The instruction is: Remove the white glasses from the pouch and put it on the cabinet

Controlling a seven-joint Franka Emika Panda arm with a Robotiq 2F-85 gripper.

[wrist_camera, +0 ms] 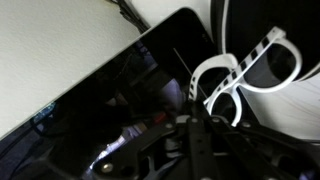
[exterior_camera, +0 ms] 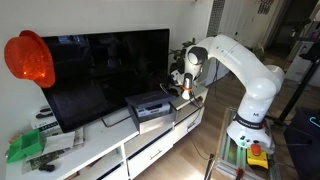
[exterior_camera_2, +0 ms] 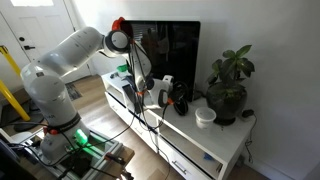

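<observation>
Arm is arched over the cabinet, w/ wrist bent down by TV. Gripper is seen near white glasses; grip can't be told (blurred).

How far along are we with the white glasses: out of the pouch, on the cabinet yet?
Looks done: the white glasses show bare in the wrist view, right at the gripper's jaws. In hand: the gripper hangs low over the cabinet beside the television; whether it grips the glasses I cannot tell. Left: rest them on the cabinet top and let go.
</observation>
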